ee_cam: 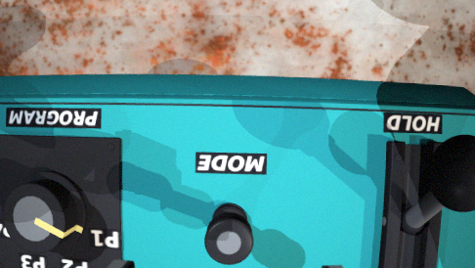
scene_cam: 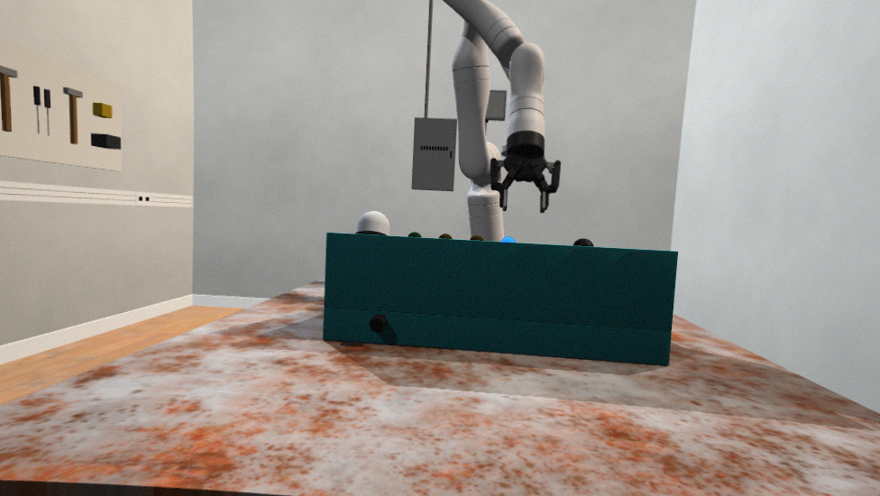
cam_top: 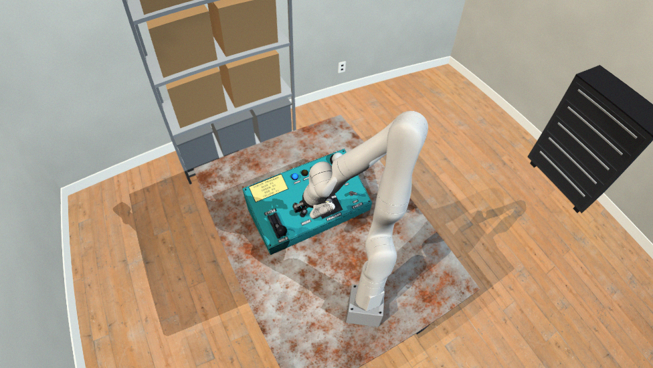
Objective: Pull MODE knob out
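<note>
The teal console (cam_top: 301, 199) lies on the rust-stained mat. The MODE knob (ee_cam: 229, 240) is a small black knob with a grey cap, seen from above in the wrist view just below its MODE label (ee_cam: 231, 162). My gripper (scene_cam: 524, 194) hangs open and empty, well above the console top, pointing straight down over the knob area. In the top view the gripper (cam_top: 305, 207) sits over the console's front middle. The fingertips barely show at the bottom edge of the wrist view.
The PROGRAM dial (ee_cam: 41, 218) sits left of the knob in the wrist view; the HOLD lever (ee_cam: 440, 183) with a black ball handle sits right. A blue button (cam_top: 294, 176) and white dome (scene_cam: 372, 222) sit at the console's rear. A shelf with boxes (cam_top: 215, 68) stands behind.
</note>
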`<move>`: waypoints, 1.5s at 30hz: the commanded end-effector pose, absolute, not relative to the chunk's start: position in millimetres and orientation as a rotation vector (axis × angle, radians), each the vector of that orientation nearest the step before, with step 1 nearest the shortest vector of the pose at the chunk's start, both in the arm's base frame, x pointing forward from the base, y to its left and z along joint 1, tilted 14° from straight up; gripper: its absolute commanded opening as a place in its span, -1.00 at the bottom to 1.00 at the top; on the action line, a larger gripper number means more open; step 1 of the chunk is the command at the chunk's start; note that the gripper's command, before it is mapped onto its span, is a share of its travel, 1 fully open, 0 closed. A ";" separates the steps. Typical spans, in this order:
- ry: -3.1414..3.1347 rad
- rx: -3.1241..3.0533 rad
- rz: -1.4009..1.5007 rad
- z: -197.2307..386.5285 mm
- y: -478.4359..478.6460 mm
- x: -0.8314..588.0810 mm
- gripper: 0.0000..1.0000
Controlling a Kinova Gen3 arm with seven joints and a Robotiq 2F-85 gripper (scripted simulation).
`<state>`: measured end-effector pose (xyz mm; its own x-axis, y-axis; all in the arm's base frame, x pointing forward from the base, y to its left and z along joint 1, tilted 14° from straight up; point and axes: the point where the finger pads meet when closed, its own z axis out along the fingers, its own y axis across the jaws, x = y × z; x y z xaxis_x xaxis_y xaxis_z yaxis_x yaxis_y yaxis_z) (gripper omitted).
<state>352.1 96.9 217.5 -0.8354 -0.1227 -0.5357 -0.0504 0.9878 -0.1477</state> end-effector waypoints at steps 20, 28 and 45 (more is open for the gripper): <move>2.559 -0.121 -0.170 235.4 99.2 340.9 0.54; 2.559 -0.121 -0.170 236.7 99.4 340.0 0.54; 2.559 -0.121 -0.170 236.7 99.4 340.0 1.00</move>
